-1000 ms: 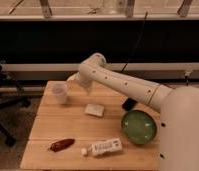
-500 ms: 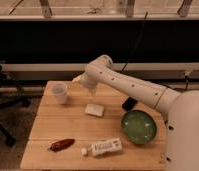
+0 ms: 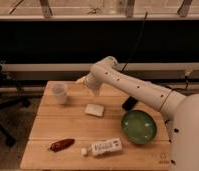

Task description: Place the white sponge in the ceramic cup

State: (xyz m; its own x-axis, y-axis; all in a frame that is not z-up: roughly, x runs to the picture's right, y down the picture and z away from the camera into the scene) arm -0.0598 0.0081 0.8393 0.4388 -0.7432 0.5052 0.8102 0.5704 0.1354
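The white sponge [image 3: 94, 109] lies flat near the middle of the wooden table [image 3: 68, 130]. The ceramic cup [image 3: 59, 93] stands upright at the table's back left, about a cup's width left of the sponge. My white arm reaches in from the lower right and bends over the table's back edge. My gripper [image 3: 94, 89] hangs at the arm's end, just above and behind the sponge and to the right of the cup. It holds nothing that I can see.
A wide green bowl [image 3: 138, 126] sits at the right. A white labelled tube [image 3: 102, 147] lies near the front edge. A red chili pepper [image 3: 61, 145] lies at the front left. A dark object [image 3: 128, 104] shows partly behind my arm. A black chair [image 3: 3, 100] stands left of the table.
My arm's bend and end have moved to the right, from near the cup towards a spot behind the sponge. The sponge, the cup and the other things have not moved.
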